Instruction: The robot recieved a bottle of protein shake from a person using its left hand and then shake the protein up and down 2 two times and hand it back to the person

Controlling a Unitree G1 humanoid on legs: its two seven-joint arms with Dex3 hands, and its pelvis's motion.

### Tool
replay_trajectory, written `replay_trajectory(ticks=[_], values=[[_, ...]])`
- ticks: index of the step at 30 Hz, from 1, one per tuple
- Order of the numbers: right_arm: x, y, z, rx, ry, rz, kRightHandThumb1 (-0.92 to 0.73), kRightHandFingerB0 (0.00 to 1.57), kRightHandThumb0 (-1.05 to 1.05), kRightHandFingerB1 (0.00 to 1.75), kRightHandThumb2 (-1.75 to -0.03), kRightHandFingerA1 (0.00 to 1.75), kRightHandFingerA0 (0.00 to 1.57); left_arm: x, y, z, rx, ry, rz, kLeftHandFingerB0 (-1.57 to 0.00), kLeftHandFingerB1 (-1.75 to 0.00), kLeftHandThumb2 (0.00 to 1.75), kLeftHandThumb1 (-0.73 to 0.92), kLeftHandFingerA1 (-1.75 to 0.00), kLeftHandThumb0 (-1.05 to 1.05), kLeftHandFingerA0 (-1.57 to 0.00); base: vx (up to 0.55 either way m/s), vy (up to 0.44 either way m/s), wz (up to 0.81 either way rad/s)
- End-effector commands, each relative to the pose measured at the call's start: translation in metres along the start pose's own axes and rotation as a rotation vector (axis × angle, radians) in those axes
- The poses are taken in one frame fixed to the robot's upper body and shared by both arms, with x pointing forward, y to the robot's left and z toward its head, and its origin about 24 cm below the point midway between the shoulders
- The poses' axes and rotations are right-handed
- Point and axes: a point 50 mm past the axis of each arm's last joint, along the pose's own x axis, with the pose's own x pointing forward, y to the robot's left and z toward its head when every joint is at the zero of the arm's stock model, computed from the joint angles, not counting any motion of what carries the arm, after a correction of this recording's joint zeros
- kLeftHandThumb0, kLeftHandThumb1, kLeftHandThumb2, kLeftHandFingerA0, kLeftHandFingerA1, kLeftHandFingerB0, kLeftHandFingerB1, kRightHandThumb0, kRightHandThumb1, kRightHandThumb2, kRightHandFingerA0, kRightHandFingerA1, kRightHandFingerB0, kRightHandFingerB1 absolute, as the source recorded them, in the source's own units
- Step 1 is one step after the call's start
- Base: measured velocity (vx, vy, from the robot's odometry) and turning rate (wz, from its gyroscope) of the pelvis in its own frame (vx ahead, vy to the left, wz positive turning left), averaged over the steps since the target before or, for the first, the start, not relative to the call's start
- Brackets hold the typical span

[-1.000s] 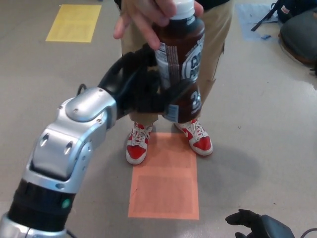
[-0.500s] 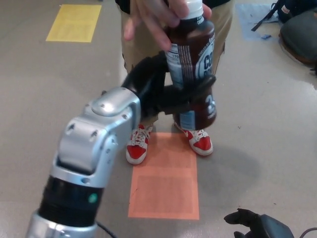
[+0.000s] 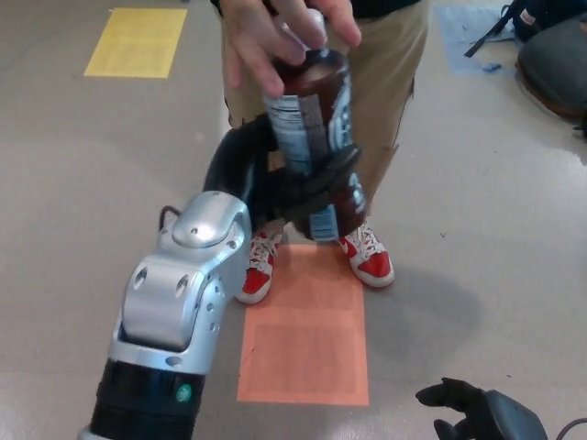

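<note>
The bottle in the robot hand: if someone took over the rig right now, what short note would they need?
Left robot hand: shut on the bottle, fingers wrapped around its middle.
Right robot hand: low at the bottom edge, holding nothing, fingers apart.
Bottle: a dark brown shake, tilted, held up in front of the person. The person's hand grips its cap end, so both hold it.
Done: cannot tell from this view whether the shaking is finished.
Left: if this is the hand-back, open the left robot hand once the person has a firm grip.

Grey floor (image 3: pixel 110 165) bears orange mat (image 3: pixel 305 335), yellow mat (image 3: pixel 138 41).
</note>
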Motion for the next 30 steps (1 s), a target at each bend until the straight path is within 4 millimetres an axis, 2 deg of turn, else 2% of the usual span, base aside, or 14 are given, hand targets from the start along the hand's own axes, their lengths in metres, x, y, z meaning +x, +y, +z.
replay_trajectory(ticks=[1, 4, 5, 7, 15, 17, 21, 24, 25, 26, 27, 28, 29, 30], values=[[0.000, -0.003, 0.000, 0.013, -0.020, -0.029, -0.73, 0.77, -0.20, 0.44, -0.63, 0.53, 0.91, -0.006, 0.019, -0.015, 0.021, -0.052, 0.089, -0.70, -1.12, 0.74, 0.80, -1.19, -0.11, -1.04, 0.00, 0.000, 0.00], [-0.001, -0.002, -0.001, 0.028, -0.003, -0.022, -0.74, 0.77, -0.20, 0.44, -0.64, 0.54, 0.90, -0.014, 0.038, -0.047, 0.133, -0.036, 0.106, -0.69, -1.08, 0.70, 0.82, -1.21, -0.15, -1.01, 0.00, 0.000, 0.00], [-0.001, -0.001, -0.001, 0.031, -0.002, -0.022, -0.74, 0.77, -0.20, 0.44, -0.64, 0.54, 0.90, -0.015, 0.039, -0.050, 0.142, -0.035, 0.108, -0.69, -1.08, 0.70, 0.82, -1.21, -0.15, -1.01, 0.00, 0.000, 0.00], [-0.001, -0.001, -0.002, 0.030, 0.004, -0.013, -0.74, 0.76, -0.20, 0.44, -0.64, 0.51, 0.92, -0.021, 0.049, -0.069, 0.286, -0.032, 0.112, -0.67, -1.02, 0.65, 0.86, -1.17, -0.20, -1.00, 0.00, 0.000, 0.00], [-0.002, -0.003, -0.002, 0.019, -0.011, -0.021, -0.75, 0.77, -0.22, 0.45, -0.64, 0.53, 0.93, -0.038, 0.067, -0.112, 0.387, 0.003, 0.098, -0.72, -0.99, 0.64, 0.84, -1.12, -0.17, -1.00, 0.00, 0.000, 0.00], [-0.002, -0.002, -0.002, 0.022, -0.007, -0.019, -0.75, 0.78, -0.22, 0.45, -0.64, 0.57, 0.93, -0.041, 0.070, -0.120, 0.406, 0.032, 0.089, -0.75, -0.97, 0.64, 0.81, -1.08, -0.13, -1.06, 0.00, 0.000, 0.00], [-0.002, -0.002, -0.002, 0.030, -0.008, -0.023, -0.77, 0.80, -0.22, 0.45, -0.64, 0.59, 0.93, -0.048, 0.071, -0.140, 0.407, 0.111, 0.075, -0.71, -0.96, 0.64, 0.84, -1.12, -0.20, -1.00, 0.00, 0.000, 0.00], [-0.005, 0.000, -0.005, 0.034, 0.011, -0.016, -0.76, 0.78, -0.24, 0.44, -0.65, 0.58, 0.91, -0.052, 0.072, -0.145, 0.422, 0.132, 0.057, -0.69, -0.98, 0.65, 0.84, -1.11, -0.21, -1.00, 0.00, 0.000, 0.00], [-0.006, 0.001, -0.004, 0.045, 0.007, -0.015, -0.75, 0.78, -0.22, 0.45, -0.64, 0.55, 0.90, -0.048, 0.075, -0.131, 0.416, 0.080, 0.071, -0.69, -0.95, 0.65, 0.85, -1.12, -0.23, -1.02, 0.00, 0.000, 0.00], [-0.006, 0.002, -0.004, 0.035, 0.005, -0.002, -0.78, 0.77, -0.23, 0.44, -0.63, 0.48, 0.90, -0.036, 0.079, -0.076, 0.312, -0.094, 0.109, -0.64, -0.98, 0.66, 0.87, -1.19, -0.20, -0.97, 0.00, 0.000, 0.00], [-0.005, 0.002, -0.004, 0.029, 0.006, 0.004, -0.78, 0.77, -0.23, 0.44, -0.63, 0.48, 0.90, -0.034, 0.081, -0.055, 0.271, -0.160, 0.115, -0.64, -0.98, 0.66, 0.87, -1.19, -0.20, -0.97, 0.00, 0.000, 0.00], [-0.009, 0.006, -0.005, 0.027, 0.008, 0.014, -0.77, 0.77, -0.23, 0.44, -0.63, 0.48, 0.90, -0.035, 0.083, -0.029, 0.207, -0.229, 0.133, -0.65, -1.11, 0.68, 0.87, -1.28, -0.14, -0.95, 0.00, 0.000, 0.06], [-0.010, 0.007, -0.005, 0.027, 0.010, 0.014, -0.76, 0.78, -0.22, 0.45, -0.63, 0.50, 0.91, -0.036, 0.084, -0.003, 0.149, -0.309, 0.141, -0.67, -1.13, 0.68, 0.86, -1.36, -0.13, -0.88, 0.00, 0.000, 0.00], [-0.010, 0.008, -0.005, 0.027, 0.012, 0.013, -0.76, 0.78, -0.22, 0.45, -0.63, 0.50, 0.91, -0.039, 0.084, 0.025, 0.085, -0.398, 0.143, -0.67, -1.13, 0.68, 0.86, -1.36, -0.13, -0.88, 0.00, 0.000, 0.00]])
